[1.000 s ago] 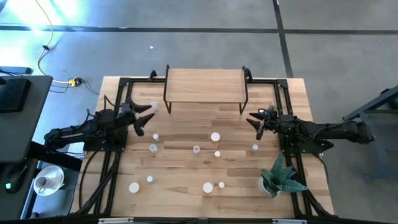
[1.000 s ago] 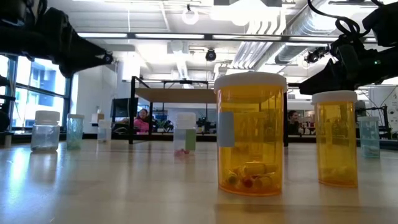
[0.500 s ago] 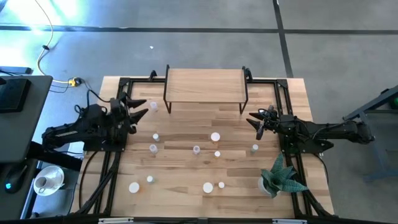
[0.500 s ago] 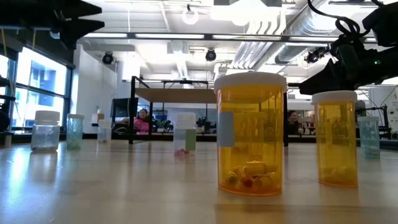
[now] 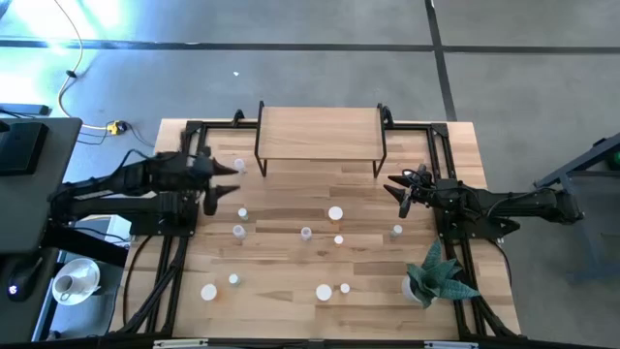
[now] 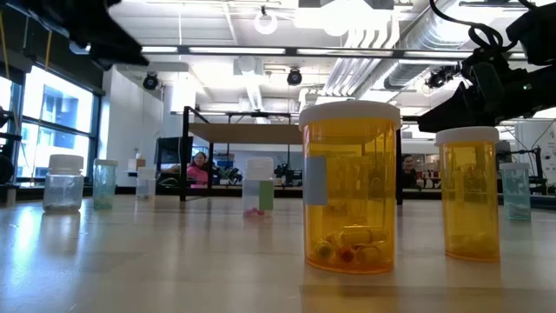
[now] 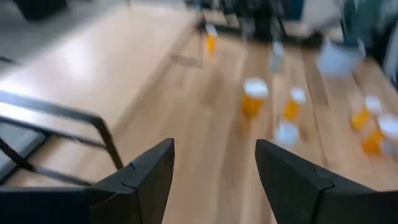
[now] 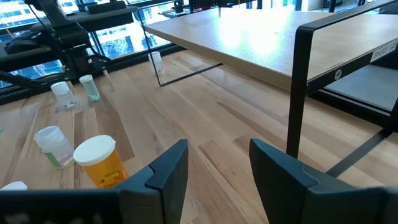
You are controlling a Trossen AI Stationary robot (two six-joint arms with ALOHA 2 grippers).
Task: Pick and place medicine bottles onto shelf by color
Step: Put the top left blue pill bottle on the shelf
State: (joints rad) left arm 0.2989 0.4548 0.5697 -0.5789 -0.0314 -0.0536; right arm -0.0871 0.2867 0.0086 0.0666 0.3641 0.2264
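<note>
Several small white-capped medicine bottles stand upright on their bases across the tabletop, among them one near the shelf's left leg [image 5: 239, 166], a wide-capped one [image 5: 335, 213] and two orange ones close to the low camera [image 6: 349, 187] [image 6: 469, 193]. The light-wood shelf [image 5: 320, 134] stands on black legs at the far middle, with nothing on it. My left gripper [image 5: 234, 178] is open and raised over the table's left part, near the bottle by the shelf leg; it also shows in its own wrist view [image 7: 214, 180]. My right gripper [image 5: 395, 187] is open and empty, right of the shelf's right leg; it also shows in its own wrist view [image 8: 217, 171].
A potted green plant [image 5: 438, 276] stands at the near right corner. Black frame rails [image 5: 179, 242] run along both table sides. An orange bottle [image 8: 99, 160] and a whitish one [image 8: 53, 144] stand ahead of my right gripper. People sit in the room beyond.
My left gripper has drawn back toward the table's left edge and risen, then swung out again toward the bottle by the shelf leg, staying open. Its wrist view is blurred by motion. No bottle has moved.
</note>
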